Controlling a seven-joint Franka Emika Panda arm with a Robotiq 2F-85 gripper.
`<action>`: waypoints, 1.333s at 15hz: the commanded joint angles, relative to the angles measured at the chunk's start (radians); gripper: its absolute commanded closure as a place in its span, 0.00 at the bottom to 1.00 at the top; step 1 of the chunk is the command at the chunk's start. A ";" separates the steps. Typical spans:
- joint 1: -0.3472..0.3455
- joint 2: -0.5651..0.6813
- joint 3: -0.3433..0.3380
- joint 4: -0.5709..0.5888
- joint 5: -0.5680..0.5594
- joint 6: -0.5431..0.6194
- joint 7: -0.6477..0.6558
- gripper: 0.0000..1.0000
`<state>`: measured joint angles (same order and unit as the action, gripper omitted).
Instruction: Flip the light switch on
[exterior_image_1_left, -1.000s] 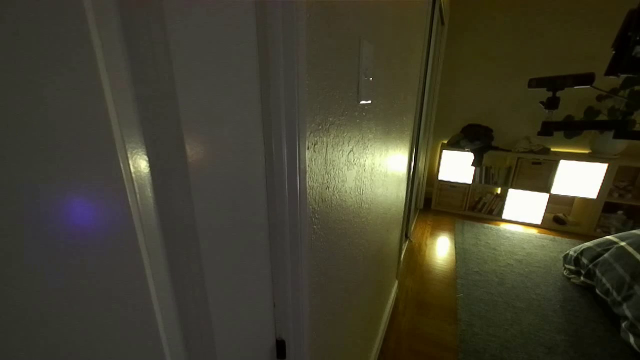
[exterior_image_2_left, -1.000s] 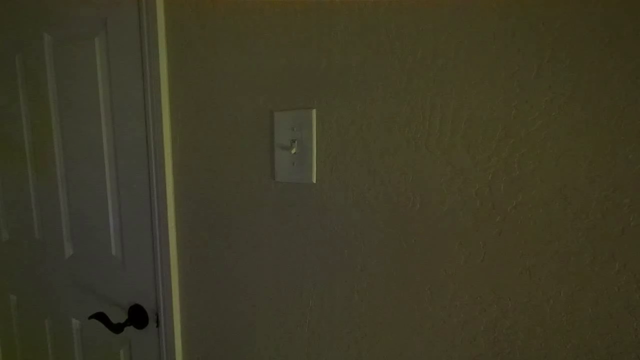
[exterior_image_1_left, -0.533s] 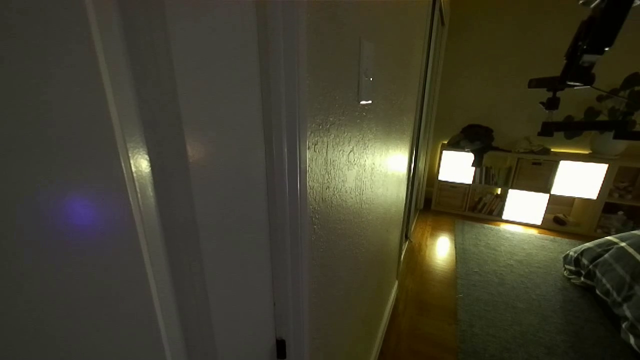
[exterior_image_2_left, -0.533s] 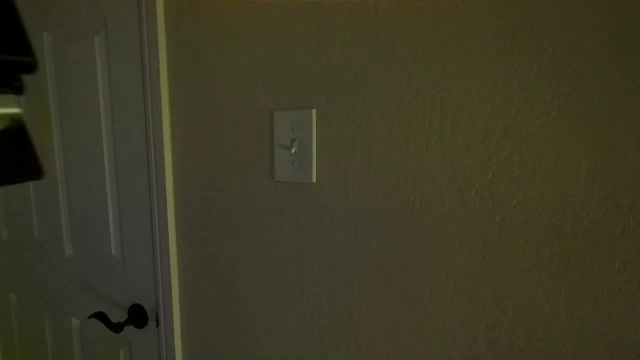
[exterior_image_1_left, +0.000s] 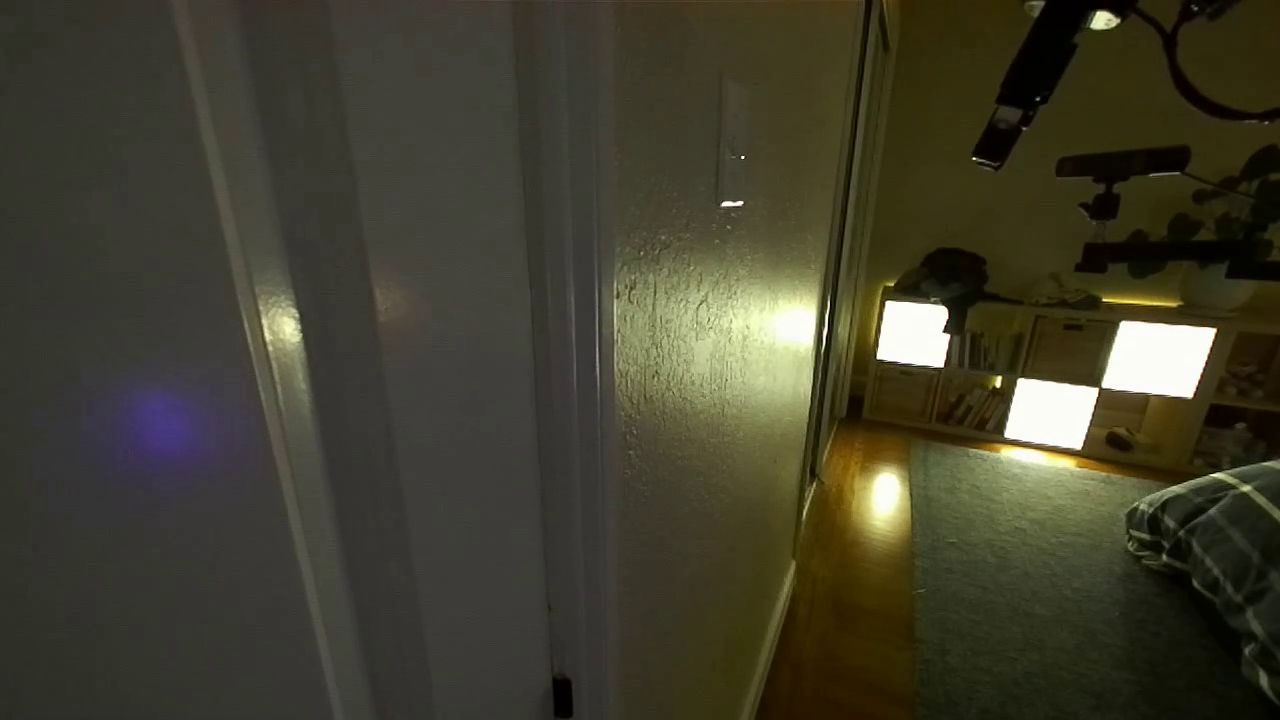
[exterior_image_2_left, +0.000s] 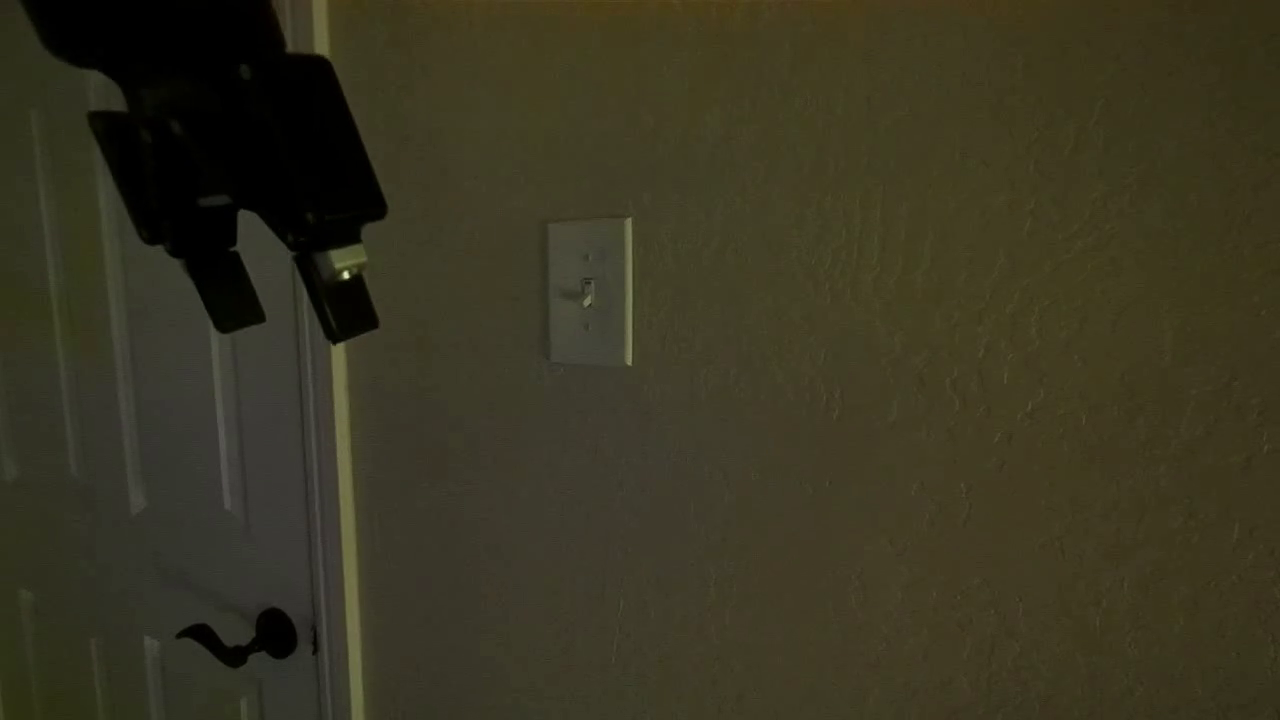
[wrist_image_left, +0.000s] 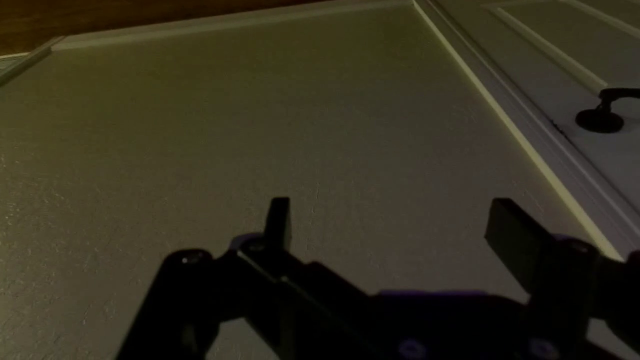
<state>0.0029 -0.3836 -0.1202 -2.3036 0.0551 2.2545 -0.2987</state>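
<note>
The light switch is a white upright wall plate with a small toggle at its centre. It shows in both exterior views (exterior_image_1_left: 733, 140) (exterior_image_2_left: 588, 292). The toggle looks tilted downward. My gripper (exterior_image_2_left: 297, 330) is dark and open, with nothing between its fingers. In that exterior view it hangs left of the switch, in front of the door frame, its fingertips at about the toggle's height or slightly lower. It also shows edge-on in an exterior view (exterior_image_1_left: 990, 158), well apart from the wall. In the wrist view the open fingers (wrist_image_left: 390, 210) frame bare wall; the switch is out of view.
A white door (exterior_image_2_left: 170, 420) with a dark lever handle (exterior_image_2_left: 245, 638) stands left of the switch. A camera on a stand (exterior_image_1_left: 1123, 162) is near the arm. A shelf with glowing cubbies (exterior_image_1_left: 1050, 412), a rug (exterior_image_1_left: 1020, 560) and a bed (exterior_image_1_left: 1220, 540) lie behind.
My gripper has come into view from the left edge and moved right toward the switch in an exterior view. The switch looks unchanged.
</note>
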 joint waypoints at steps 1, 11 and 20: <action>-0.002 0.007 0.002 0.006 0.001 -0.001 0.000 0.00; -0.002 0.007 0.002 0.011 0.001 -0.001 0.001 0.00; 0.015 0.073 0.018 0.052 0.022 0.050 0.001 0.00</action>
<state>0.0046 -0.3482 -0.1065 -2.2811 0.0552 2.2680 -0.2982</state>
